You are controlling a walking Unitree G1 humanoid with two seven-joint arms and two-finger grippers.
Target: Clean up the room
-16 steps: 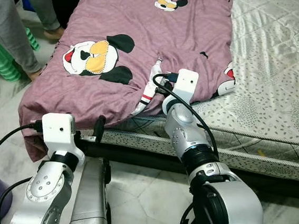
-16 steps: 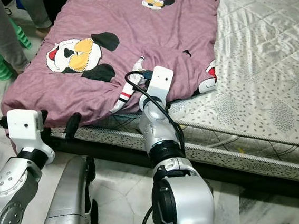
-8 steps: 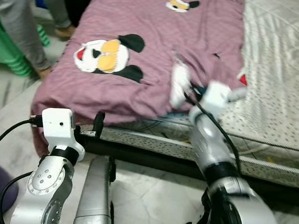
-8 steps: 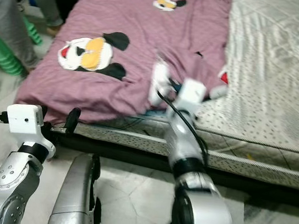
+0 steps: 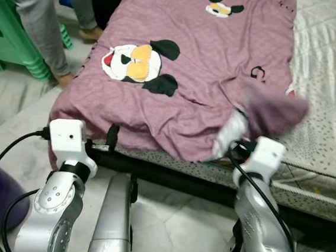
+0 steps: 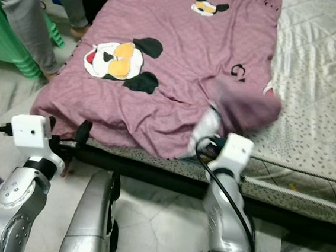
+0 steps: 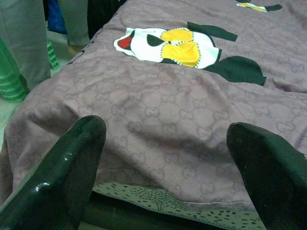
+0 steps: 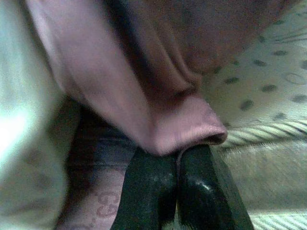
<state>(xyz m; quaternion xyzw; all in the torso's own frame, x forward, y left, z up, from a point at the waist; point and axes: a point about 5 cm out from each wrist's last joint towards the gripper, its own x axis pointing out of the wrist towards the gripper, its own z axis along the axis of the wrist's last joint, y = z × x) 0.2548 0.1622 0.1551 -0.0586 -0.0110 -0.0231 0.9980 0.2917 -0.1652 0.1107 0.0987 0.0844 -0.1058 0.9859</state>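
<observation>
Your right gripper (image 8: 175, 158) pinches mauve cartoon-print blanket (image 5: 186, 62) corner, centre-right of frame; left gripper (image 7: 165, 158) spread, lower left.

My two head eyes look forward and down over my own arms at the foot of the bed (image 5: 322, 194); both take in the same purple blanket (image 5: 198, 57), the pale mattress beside it, the floor tiles below and a person's grey trouser legs (image 5: 36, 12) by a green stool; the right eye's picture sits slightly shifted from the left's. My left wrist camera looks along the left gripper (image 7: 168, 158) from low and close, facing the blanket's near edge and its cartoon print (image 7: 177, 45), which the head views share. My right wrist camera sits very near, looking along the right gripper (image 8: 178, 165) at a blurred fold of the blanket against the dotted mattress.
</observation>
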